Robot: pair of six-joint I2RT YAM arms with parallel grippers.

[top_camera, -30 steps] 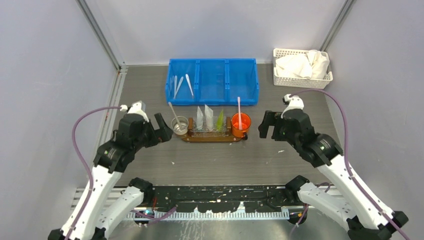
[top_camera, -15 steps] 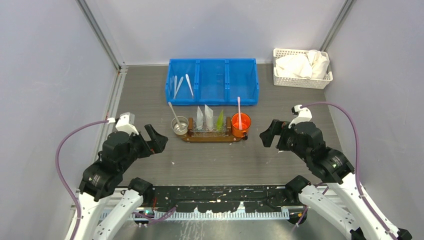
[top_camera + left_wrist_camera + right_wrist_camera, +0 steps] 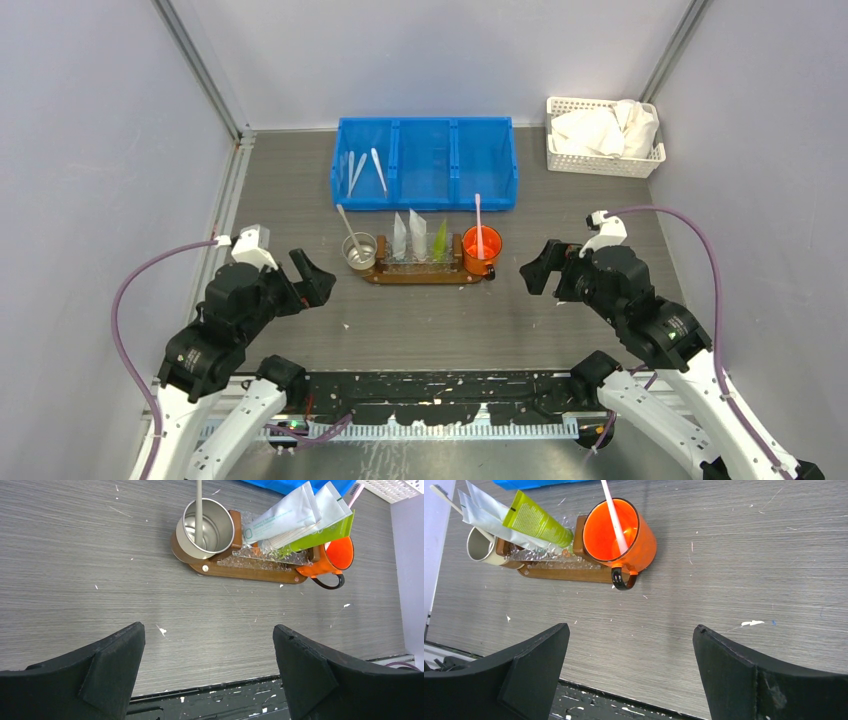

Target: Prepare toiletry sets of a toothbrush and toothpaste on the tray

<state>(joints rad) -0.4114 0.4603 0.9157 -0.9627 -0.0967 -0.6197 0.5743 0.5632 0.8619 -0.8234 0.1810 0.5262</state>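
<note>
**Top external view.**
- Counter: grey, wood-grained.
- Tray: dark brown wood, at mid-counter, just in front of the blue bin.
- On the tray, left to right:
  - metal cup holding one pale toothbrush;
  - toothpaste, three tubes standing caps down in a clear holder;
  - orange mug holding a pink toothbrush.
- Spare toothbrushes: three, lying in the bin's left compartment.
- White basket: holds cloth, at the far right corner.
- Left hand: to the left of the tray, apart from it, jaws spread wide, nothing held.
- Right hand: to the right of the tray, apart from it, jaws spread wide, nothing held.

**Left wrist view.** Two black fingers stand wide apart over bare counter, empty. The tray lies beyond them with its cup end to the left. The tubes lean together, the yellow-green one nearest the mug.

**Right wrist view.** The fingers are spread and empty. The mug end of the tray is in view beyond them, with the mug's black handle turned toward the camera. The yellow-green tube is just beside the mug.
</note>
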